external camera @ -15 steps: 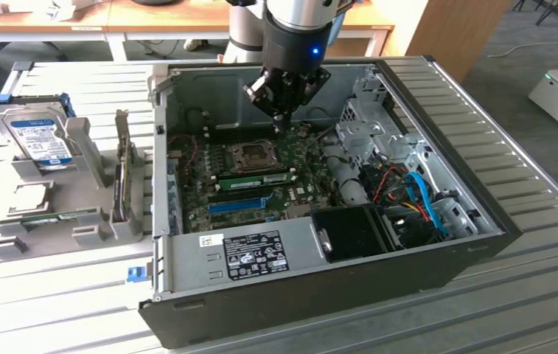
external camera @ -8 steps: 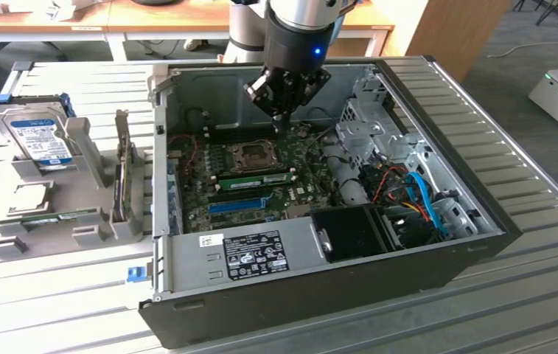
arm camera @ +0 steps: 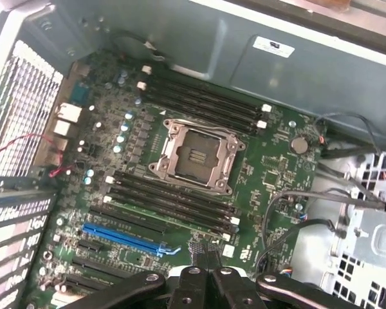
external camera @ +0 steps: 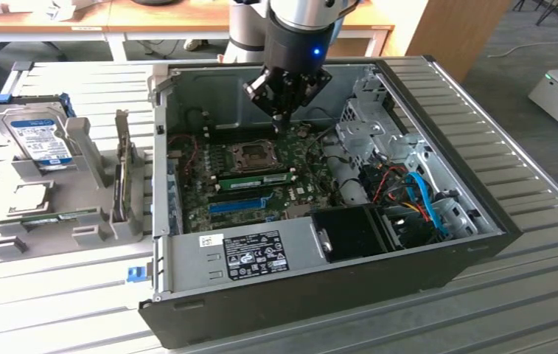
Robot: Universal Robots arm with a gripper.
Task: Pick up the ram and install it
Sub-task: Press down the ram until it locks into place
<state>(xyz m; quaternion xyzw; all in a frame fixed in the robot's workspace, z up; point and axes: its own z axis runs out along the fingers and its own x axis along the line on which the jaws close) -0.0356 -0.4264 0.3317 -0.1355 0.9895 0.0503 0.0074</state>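
Observation:
A long green ram stick (external camera: 257, 179) sits in a memory slot on the motherboard (external camera: 304, 193), between the CPU socket (external camera: 255, 153) and the blue expansion slot (external camera: 235, 204). My gripper (external camera: 279, 122) hangs inside the open computer case, above the board and clear of the ram. Its fingers are shut with nothing between them. In the wrist view the gripper (arm camera: 206, 262) hovers over the board, with the CPU socket (arm camera: 196, 156), dark memory slots (arm camera: 170, 196) and blue slot (arm camera: 125, 238) below it. From that angle I cannot pick the ram out among the slots.
The black case (external camera: 475, 243) lies open on a slatted metal table (external camera: 544, 295). To the exterior view's left a grey holder (external camera: 82, 184) carries a hard drive (external camera: 40, 140), an upright card (external camera: 121, 173) and a thin green stick (external camera: 57, 218). Cables and drive cages (external camera: 387, 140) fill the case's right side.

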